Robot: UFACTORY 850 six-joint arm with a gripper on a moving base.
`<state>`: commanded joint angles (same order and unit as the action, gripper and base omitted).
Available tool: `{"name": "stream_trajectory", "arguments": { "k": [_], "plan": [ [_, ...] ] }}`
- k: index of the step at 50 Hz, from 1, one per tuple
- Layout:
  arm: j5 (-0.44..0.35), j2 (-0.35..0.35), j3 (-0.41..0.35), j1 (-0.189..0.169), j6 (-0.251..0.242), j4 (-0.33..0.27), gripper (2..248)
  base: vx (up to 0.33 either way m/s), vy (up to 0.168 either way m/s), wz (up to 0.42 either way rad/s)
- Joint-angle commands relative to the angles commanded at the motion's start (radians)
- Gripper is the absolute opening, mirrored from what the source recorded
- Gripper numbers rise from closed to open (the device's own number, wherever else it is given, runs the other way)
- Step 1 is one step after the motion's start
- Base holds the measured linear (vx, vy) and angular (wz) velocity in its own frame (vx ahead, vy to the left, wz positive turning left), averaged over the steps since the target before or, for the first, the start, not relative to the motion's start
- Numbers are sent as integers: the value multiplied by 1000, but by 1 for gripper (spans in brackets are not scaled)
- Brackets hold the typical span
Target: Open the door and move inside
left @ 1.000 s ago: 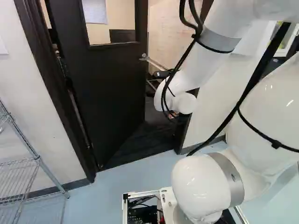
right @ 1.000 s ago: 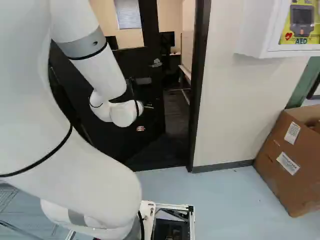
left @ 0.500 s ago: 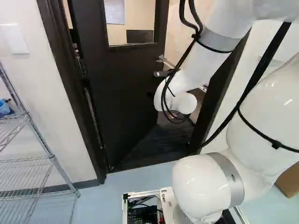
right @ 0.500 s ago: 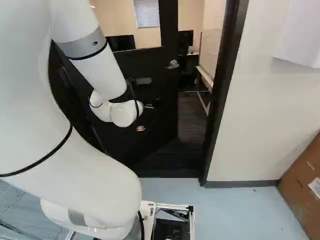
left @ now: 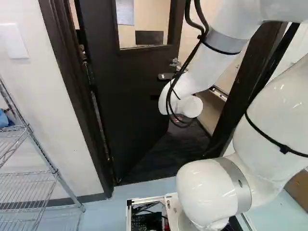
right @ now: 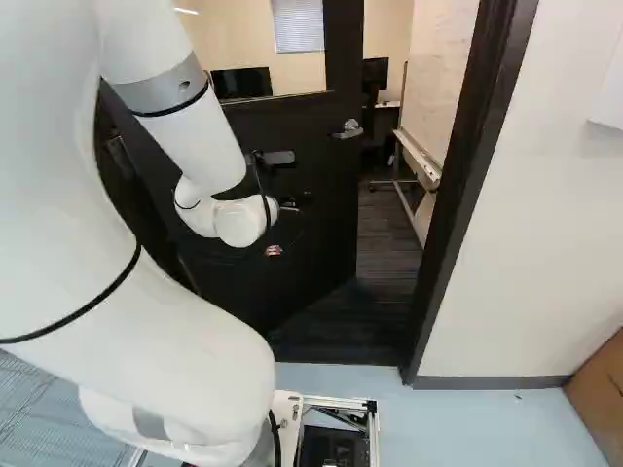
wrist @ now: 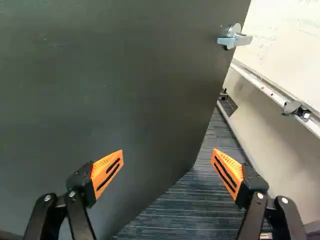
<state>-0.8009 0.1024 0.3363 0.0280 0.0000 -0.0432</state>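
Observation:
The dark door [left: 130, 101] stands ajar, swung into the room beyond, with a window in its upper part. Its silver lever handle [right: 348, 128] is near the free edge. My gripper [right: 274, 250] shows only as a small bright patch against the door in the right base view, below the white wrist. In the wrist view the gripper [wrist: 167, 154] is open, its orange-padded fingers wide apart with nothing between them. Ahead of it are the door face [wrist: 115, 75] and, beyond the free edge, carpet. The handle [wrist: 234, 39] lies farther ahead, not touched by the fingers.
The dark door frame [right: 467, 185] bounds the opening beside the free edge. Inside, a whiteboard [wrist: 285, 30] with a tray stands along the passage. A wire shelf [left: 29, 178] is at the left of the left base view; a cardboard box [right: 599, 389] is by the right wall.
The base has moved nearer the doorway and turned left, so door and frame shift right in both base views. The arm keeps its pose. Whether the door itself swung I cannot tell.

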Motion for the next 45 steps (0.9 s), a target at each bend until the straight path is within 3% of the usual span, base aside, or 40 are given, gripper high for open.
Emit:
{"name": "stream_trajectory", "arguments": {
  "k": [45],
  "plan": [
    [0, 0, 0, 0, 0, 0, 247, 127, 44, -10]
  ]
}}
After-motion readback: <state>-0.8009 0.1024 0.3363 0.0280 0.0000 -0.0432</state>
